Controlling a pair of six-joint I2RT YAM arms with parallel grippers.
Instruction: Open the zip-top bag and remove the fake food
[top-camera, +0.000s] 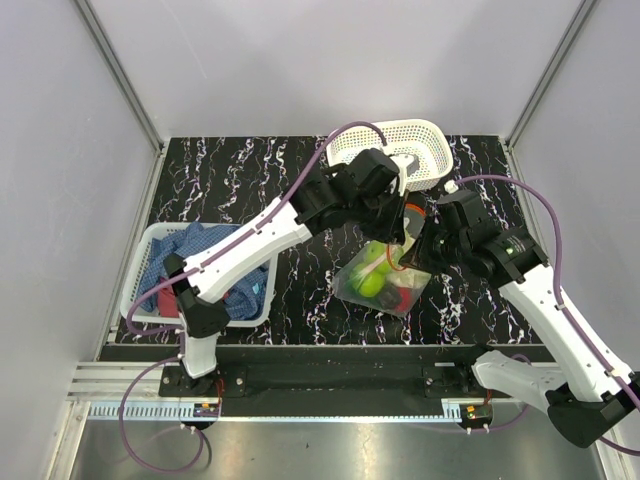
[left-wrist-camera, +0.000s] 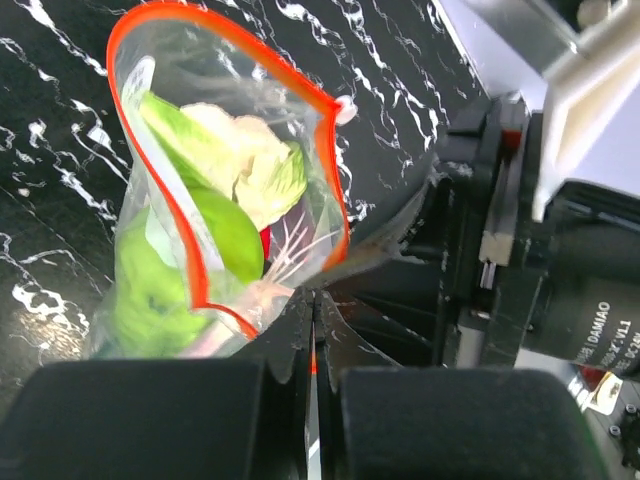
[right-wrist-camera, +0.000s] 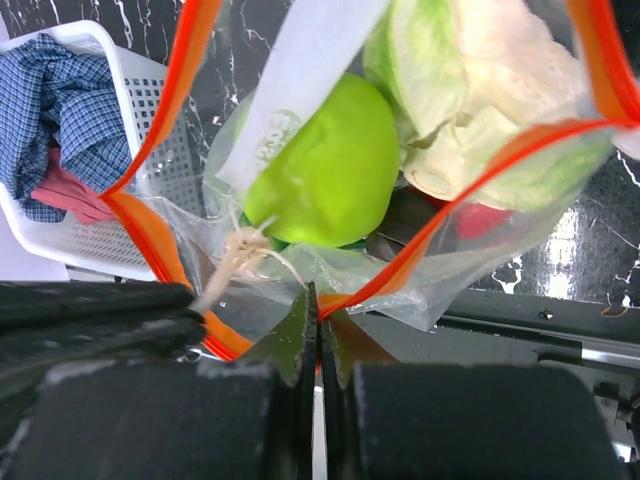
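The zip-top bag (top-camera: 385, 280) is held above the black marbled table between both arms, its orange-red mouth (left-wrist-camera: 200, 160) pulled open. My left gripper (left-wrist-camera: 313, 310) is shut on one side of the zip strip. My right gripper (right-wrist-camera: 318, 310) is shut on the other side of the strip (right-wrist-camera: 470, 190). Inside the bag I see a lime-green round fruit (right-wrist-camera: 325, 175), a pale cabbage-like piece (right-wrist-camera: 470, 90), a red piece (right-wrist-camera: 480, 220) and the pale roots of a green onion (right-wrist-camera: 235, 255). The cabbage (left-wrist-camera: 250, 155) and green pieces (left-wrist-camera: 150, 290) also show in the left wrist view.
A white perforated basket (top-camera: 140, 290) with blue and red cloths stands at the left; it also shows in the right wrist view (right-wrist-camera: 80, 110). A second white basket (top-camera: 425, 140) stands at the back right, behind the grippers.
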